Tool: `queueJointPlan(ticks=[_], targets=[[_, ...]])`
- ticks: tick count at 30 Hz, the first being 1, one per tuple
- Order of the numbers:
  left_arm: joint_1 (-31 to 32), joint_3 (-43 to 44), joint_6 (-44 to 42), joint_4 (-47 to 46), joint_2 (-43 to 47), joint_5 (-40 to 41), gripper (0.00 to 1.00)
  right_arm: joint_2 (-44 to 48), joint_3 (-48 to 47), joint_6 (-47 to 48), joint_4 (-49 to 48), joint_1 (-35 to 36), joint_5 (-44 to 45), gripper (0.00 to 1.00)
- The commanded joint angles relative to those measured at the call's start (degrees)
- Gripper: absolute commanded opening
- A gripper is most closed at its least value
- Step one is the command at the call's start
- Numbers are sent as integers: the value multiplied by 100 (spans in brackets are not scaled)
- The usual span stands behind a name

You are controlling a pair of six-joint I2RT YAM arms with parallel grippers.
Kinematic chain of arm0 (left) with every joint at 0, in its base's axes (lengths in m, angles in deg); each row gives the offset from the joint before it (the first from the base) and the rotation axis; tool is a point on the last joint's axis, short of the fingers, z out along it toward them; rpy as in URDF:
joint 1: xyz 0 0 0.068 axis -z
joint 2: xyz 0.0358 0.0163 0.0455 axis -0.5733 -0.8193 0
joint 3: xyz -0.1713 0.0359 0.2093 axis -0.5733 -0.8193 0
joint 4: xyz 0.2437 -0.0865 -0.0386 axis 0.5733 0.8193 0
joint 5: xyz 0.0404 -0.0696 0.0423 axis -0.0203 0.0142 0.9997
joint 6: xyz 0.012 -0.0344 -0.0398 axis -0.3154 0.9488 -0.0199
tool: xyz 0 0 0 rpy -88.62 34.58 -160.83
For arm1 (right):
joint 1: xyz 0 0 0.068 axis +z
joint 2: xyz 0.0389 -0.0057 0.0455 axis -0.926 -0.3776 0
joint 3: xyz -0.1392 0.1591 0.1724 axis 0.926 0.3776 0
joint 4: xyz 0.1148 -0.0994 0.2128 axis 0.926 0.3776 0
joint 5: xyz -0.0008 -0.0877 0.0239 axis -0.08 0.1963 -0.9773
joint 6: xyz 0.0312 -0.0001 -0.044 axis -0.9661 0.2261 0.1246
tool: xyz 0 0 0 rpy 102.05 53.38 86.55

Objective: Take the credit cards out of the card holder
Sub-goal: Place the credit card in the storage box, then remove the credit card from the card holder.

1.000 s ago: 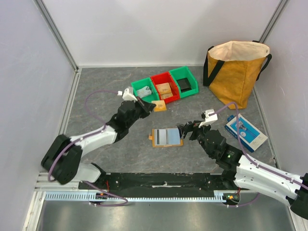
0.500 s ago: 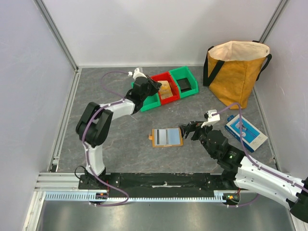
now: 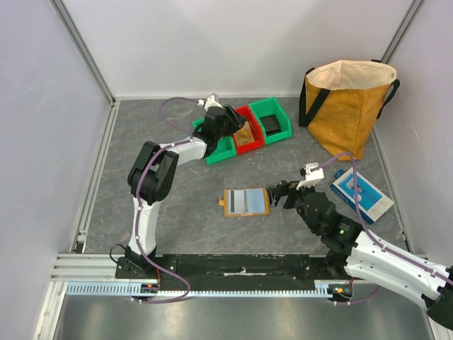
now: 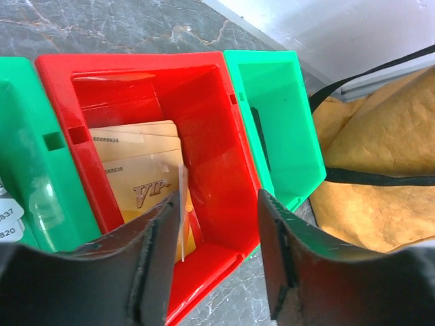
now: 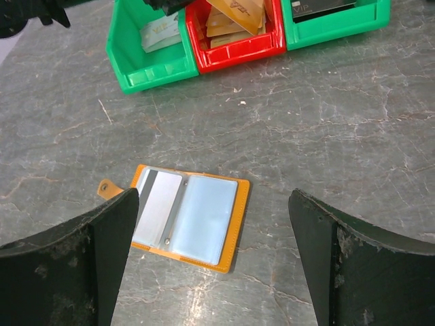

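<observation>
Lying open mid-table, top view, card holder (image 3: 245, 202), R gripper (image 3: 276, 193) just right of it, L gripper (image 3: 228, 123) far over red bin (image 3: 252, 146), L wrist: fingers (image 4: 153, 261) apart above gold cards (image 4: 144, 182), R wrist: fingers (image 5: 68, 265) apart, credit cards (image 5: 159, 202) inside holder.

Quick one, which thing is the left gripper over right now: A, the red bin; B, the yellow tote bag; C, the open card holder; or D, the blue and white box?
A: in the left wrist view the left gripper hangs open over the red bin, with gold VIP cards below its fingers; the card holder lies apart on the table.
</observation>
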Motion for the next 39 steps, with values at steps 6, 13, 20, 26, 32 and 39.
queueJointPlan(ticks=[6,13,20,26,32,39], targets=[[-39,-286,-1019,525,1022,-78,71,-172,-315,158,197,-18,53,98],[23,-1042,-1284,692,1902,-789,72,-383,-526,254,426,-18,-61,98],[137,-2034,-1353,1359,2964,-1361,72,-866,-754,351,479,-18,-824,97],[488,-2904,-1951,2598,3984,-1160,72,-1674,-992,255,409,-18,-1282,95],[866,-3722,-2110,3311,4767,-1133,72,-2491,-1352,79,295,-18,-1765,88],[1130,-4118,-1601,3084,5541,-1326,58,-3300,-1555,-307,49,-167,-2151,70]])
